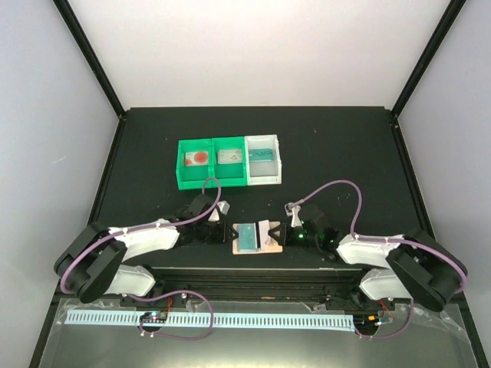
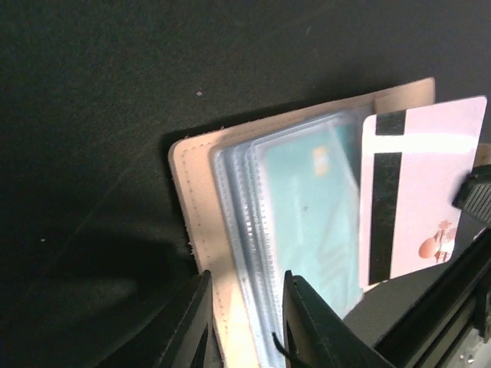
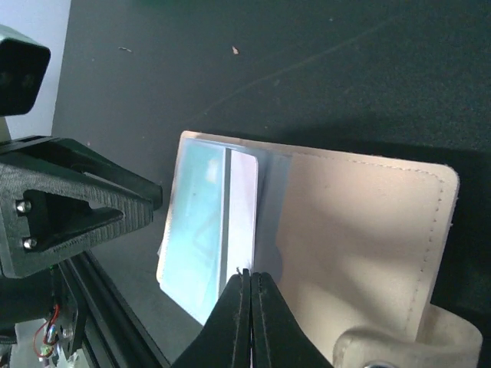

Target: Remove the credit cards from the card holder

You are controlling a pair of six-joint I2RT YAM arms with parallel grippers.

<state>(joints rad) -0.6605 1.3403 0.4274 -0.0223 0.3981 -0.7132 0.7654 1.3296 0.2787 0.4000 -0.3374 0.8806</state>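
The tan card holder (image 1: 258, 252) lies open on the black table between my two grippers. A teal credit card (image 2: 307, 207) sits in its clear sleeves; it also shows in the right wrist view (image 3: 196, 222). My left gripper (image 2: 246, 277) is open, its fingers standing either side of the holder's (image 2: 192, 192) near edge and sleeves. My right gripper (image 3: 251, 274) is shut on the edge of a pale pink card with a black stripe (image 2: 430, 176), which stands partly out over the holder (image 3: 353, 245).
A green-and-white three-compartment bin tray (image 1: 230, 182) stands behind the holder. Its white compartment holds a teal card (image 1: 262, 153), and the green ones hold other cards. A black rail runs along the table's near edge (image 1: 245, 276).
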